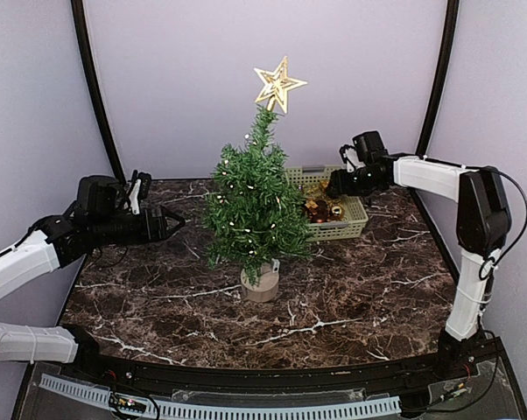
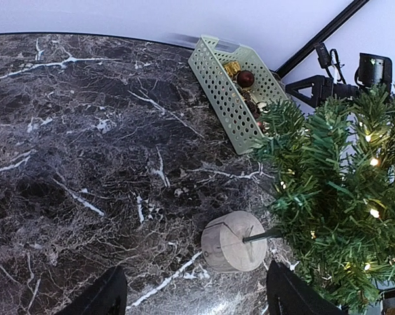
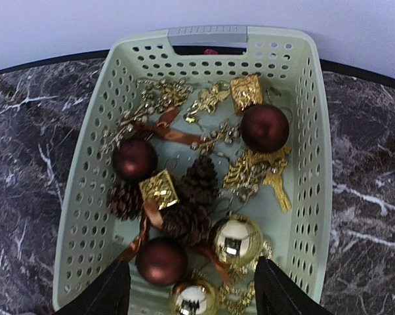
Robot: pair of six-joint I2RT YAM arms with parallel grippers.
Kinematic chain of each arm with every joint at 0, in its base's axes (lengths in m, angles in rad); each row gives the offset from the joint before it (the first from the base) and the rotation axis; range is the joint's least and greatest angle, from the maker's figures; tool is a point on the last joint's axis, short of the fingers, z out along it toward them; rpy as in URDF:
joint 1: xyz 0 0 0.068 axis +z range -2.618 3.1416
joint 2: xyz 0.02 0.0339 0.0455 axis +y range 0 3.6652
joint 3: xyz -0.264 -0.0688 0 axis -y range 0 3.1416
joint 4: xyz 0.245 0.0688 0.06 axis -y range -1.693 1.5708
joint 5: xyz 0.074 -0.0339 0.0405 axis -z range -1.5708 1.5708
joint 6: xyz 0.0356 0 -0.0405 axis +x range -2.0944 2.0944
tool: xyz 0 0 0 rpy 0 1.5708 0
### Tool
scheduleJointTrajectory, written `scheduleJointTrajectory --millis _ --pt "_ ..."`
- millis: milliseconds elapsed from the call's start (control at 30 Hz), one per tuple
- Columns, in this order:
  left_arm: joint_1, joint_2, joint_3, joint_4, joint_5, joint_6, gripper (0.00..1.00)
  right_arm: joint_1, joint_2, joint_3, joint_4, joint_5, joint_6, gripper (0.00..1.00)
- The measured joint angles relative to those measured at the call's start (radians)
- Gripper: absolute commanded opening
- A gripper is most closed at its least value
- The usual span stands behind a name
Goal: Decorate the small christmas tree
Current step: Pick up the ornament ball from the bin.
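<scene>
Right wrist view: the right gripper [image 3: 194, 292] hovers with jaws spread and empty over a pale-green perforated plastic basket [image 3: 309, 164]. The basket holds 3 dark red baubles [image 3: 264, 128], 2 gold baubles [image 3: 237, 241], brown pine cones [image 3: 199, 180] and small gold gift boxes [image 3: 159, 189]. The left gripper [image 2: 197, 295], jaws likewise spread and empty, hovers over the dark veined marble table [image 2: 86, 164]. The small christmas tree [image 1: 255, 197], lit and topped by a gold star [image 1: 278, 85], stands between the 2 grippers. Its round tan base [image 2: 233, 241] sits near the left jaws.

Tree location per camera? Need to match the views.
Top external: small christmas tree at centre, star on top.
Left wrist: right side, stump base lower centre.
Right wrist: not in it.
Shared landmark: green ornament basket, in all three.
</scene>
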Motion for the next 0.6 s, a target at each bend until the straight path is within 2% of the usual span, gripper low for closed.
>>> scheduleJointTrajectory --millis 300,600 --pt "0.003 -0.004 -0.049 0.036 0.005 -0.025 0.76 -0.005 0.308 0.304 -0.033 0.117 -0.045 0.59" --pt "0.003 -0.007 -0.057 0.046 0.006 -0.027 0.75 -0.005 0.509 0.528 -0.089 0.249 -0.092 0.59"
